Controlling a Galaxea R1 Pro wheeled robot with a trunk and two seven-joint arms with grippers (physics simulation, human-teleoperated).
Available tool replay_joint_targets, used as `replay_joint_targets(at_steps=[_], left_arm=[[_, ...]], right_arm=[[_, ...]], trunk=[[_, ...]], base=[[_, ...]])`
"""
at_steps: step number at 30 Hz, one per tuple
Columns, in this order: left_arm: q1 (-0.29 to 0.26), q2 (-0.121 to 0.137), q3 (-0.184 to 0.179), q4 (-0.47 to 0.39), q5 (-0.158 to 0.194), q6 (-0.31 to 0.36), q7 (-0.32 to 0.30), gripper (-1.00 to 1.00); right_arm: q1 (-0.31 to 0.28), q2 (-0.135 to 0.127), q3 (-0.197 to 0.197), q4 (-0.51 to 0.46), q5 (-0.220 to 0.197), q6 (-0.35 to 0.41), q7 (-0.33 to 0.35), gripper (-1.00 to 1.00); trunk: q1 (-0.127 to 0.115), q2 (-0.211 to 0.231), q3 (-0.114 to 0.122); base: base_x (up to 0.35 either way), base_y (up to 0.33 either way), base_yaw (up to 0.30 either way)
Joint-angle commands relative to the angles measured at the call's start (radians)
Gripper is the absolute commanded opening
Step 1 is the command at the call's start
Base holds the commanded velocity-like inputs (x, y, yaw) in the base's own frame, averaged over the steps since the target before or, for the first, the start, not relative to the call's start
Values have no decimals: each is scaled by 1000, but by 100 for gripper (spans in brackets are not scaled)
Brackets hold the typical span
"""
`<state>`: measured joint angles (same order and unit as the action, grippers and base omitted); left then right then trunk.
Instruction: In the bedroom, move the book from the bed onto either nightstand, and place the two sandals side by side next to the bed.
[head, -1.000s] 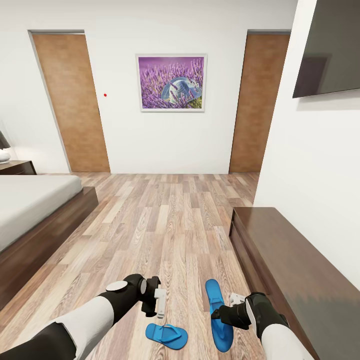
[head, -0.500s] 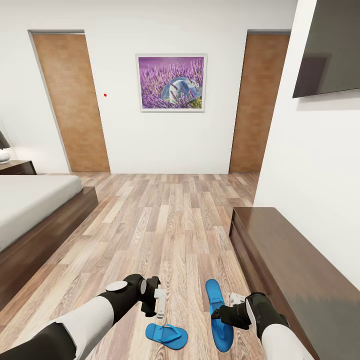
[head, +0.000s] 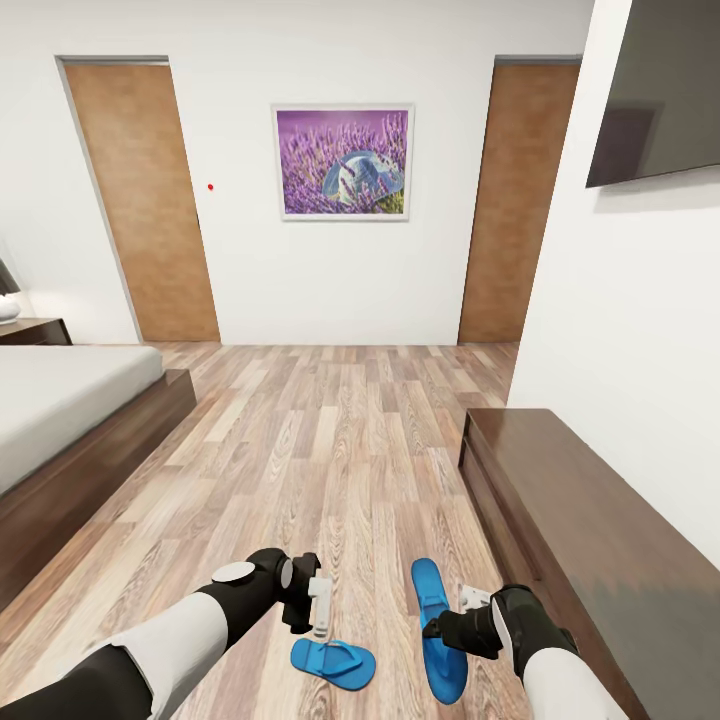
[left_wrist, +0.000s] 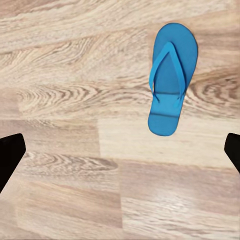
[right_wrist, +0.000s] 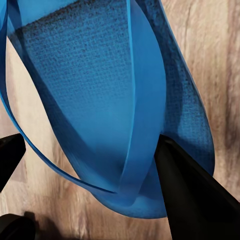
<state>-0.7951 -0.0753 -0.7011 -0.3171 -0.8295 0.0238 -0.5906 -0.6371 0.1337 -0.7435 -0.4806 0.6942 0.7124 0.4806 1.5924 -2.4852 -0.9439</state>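
Right pincer (head: 458, 612) clenched on one sandal (head: 437, 626), its strap (right_wrist: 145, 120) pinched between the fingers. Left pincer (head: 318, 606) released above the other sandal (head: 333, 662), on the floor (head: 330, 450) well apart from the bed (head: 70, 420). Risk: the strap-only hold lets the sandal swing or slip in carrying.

White walls (head: 400, 290) are met by a wood-plank floor (head: 330, 450). Two brown doors (head: 140, 200) are set either side of a framed lavender picture (head: 343, 163). A dark screen (head: 655, 90) is mounted above a long dark-brown sideboard (head: 590, 520).
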Motion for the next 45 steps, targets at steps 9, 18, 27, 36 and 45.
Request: replay_joint_targets(at_steps=[9,18,27,36,45], left_arm=[[0,0,0,-1,-1,2,42,100],[-1,-1,4,-1,4,2,65,100],[-1,-1,93,-2,49,2,67,100],[-1,6,175,-2,90,1,69,100],[0,8,235,-2,98,1,69,100]], right_arm=[[-1,2,-9,-3,6,4,9,-100],[-1,1,-10,-3,5,4,9,-100],[-1,2,-10,-3,5,4,9,-100],[-1,2,-10,-3,5,4,9,-100],[-1,3,-10,-3,5,4,9,-100]], trunk=[[11,-16,-34],[15,-18,-69],[19,-21,-104],[23,-23,-139],[27,-25,-174]], base=[[0,0,0],[0,0,0],[0,0,0],[0,0,0],[0,0,0]])
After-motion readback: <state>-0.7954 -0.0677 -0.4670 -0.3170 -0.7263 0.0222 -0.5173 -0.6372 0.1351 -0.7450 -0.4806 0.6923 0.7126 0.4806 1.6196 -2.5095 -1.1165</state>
